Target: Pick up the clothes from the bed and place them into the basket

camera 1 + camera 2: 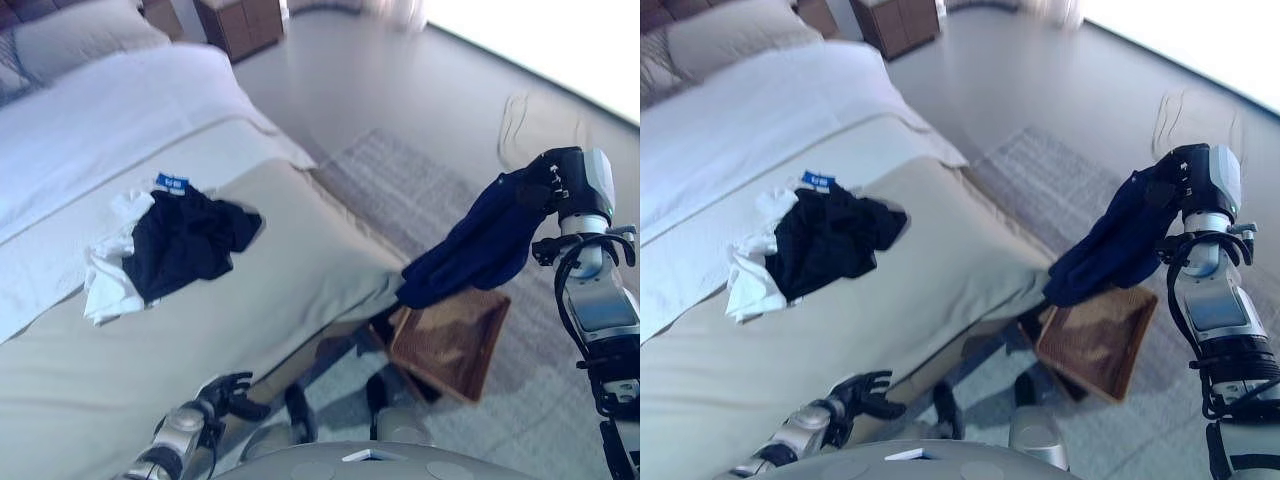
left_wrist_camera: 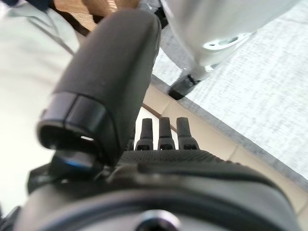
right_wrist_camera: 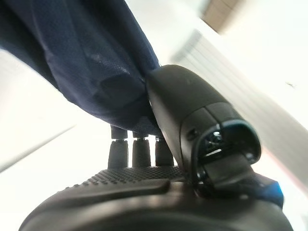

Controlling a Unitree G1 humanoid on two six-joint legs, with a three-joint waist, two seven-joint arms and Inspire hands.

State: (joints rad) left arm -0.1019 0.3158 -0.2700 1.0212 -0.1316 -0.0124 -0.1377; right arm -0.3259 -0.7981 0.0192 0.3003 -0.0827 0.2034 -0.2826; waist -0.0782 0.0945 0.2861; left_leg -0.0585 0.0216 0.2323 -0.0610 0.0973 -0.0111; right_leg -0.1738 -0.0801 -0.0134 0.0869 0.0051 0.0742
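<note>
- Pinching a navy garment [image 1: 478, 243] between curled fingers and thumb, the right robot hand [image 1: 553, 180] is holding it up, its lower end hanging just above the brown basket [image 1: 452, 342].
- Lying on the floor beside the bed [image 1: 300, 240], the basket is resting partly on a grey rug [image 1: 420, 190].
- Remaining on the bed are a black garment [image 1: 185, 243] overlapping a white garment [image 1: 108, 272].
- Hanging low by the bed's edge, the left robot hand [image 1: 228, 393] is spreading relaxed fingers, gripping nothing.

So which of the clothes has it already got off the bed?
The navy blue garment, clutched in the right hand and dangling over the basket. The black garment and white garment lie on the bed.
</note>
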